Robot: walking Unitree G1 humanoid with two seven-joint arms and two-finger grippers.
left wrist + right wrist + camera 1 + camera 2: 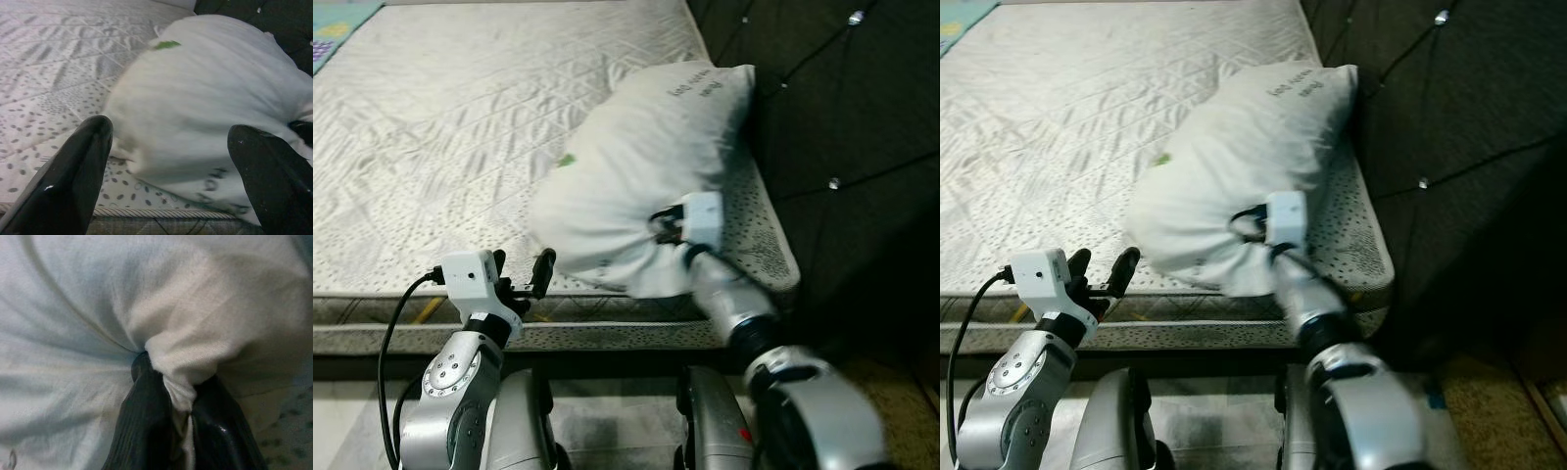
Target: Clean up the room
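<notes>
A white pillow (646, 166) lies on the bare mattress (460, 127) at its right side, near the dark headboard. My right gripper (178, 396) is shut on a bunched fold of the pillow's near end, with fabric pinched between its two black fingers (146, 421). My left gripper (524, 274) hovers open at the mattress's front edge, just left of the pillow and not touching it. In the left wrist view the pillow (205, 103) sits between and beyond the spread fingertips (73, 171).
A dark tufted headboard (842, 117) rises along the mattress's right side. The mattress's front edge (558, 333) is right before my arms. A colourful mat corner (337, 29) lies at the far left. Bare mattress spreads to the left of the pillow.
</notes>
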